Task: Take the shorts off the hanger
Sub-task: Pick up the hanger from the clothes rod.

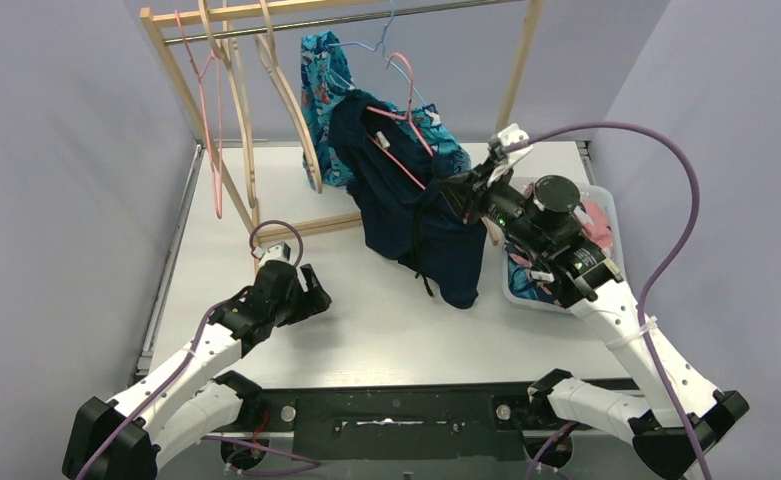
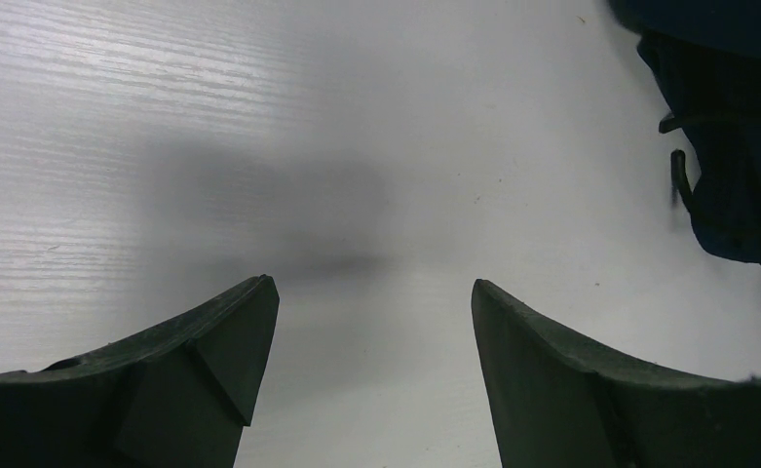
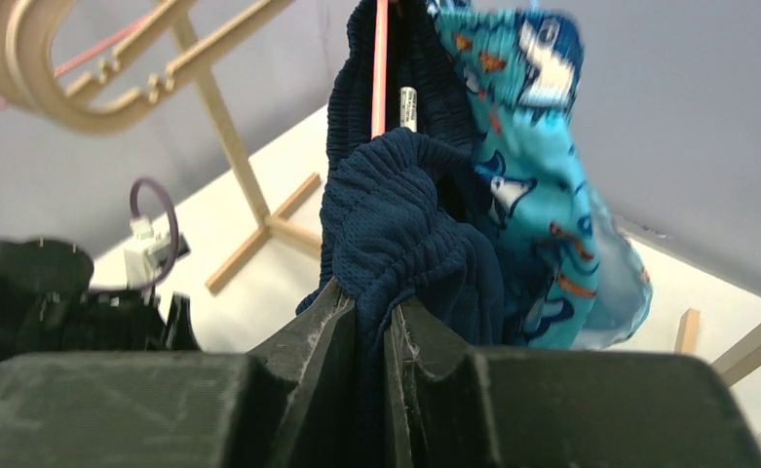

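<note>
Right gripper [image 1: 463,190] is clenched on a fold of the dark navy shorts [image 1: 406,215], which hang from the pink hanger [image 1: 403,105], hem draping down to the table [image 1: 386,330], possibly touching it, hard to say from above. Teal shark shorts [image 1: 323,80] crowd just behind that hanger. Down-left of it, the left gripper [image 1: 306,295] hovers, jaws spread and empty, over bare tabletop.

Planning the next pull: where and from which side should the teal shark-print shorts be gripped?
Probably the loose lower hem of the teal shorts, approached from the left in the top view: that part hangs free, while the navy shorts, pinched by the right gripper, cover the middle.
</note>
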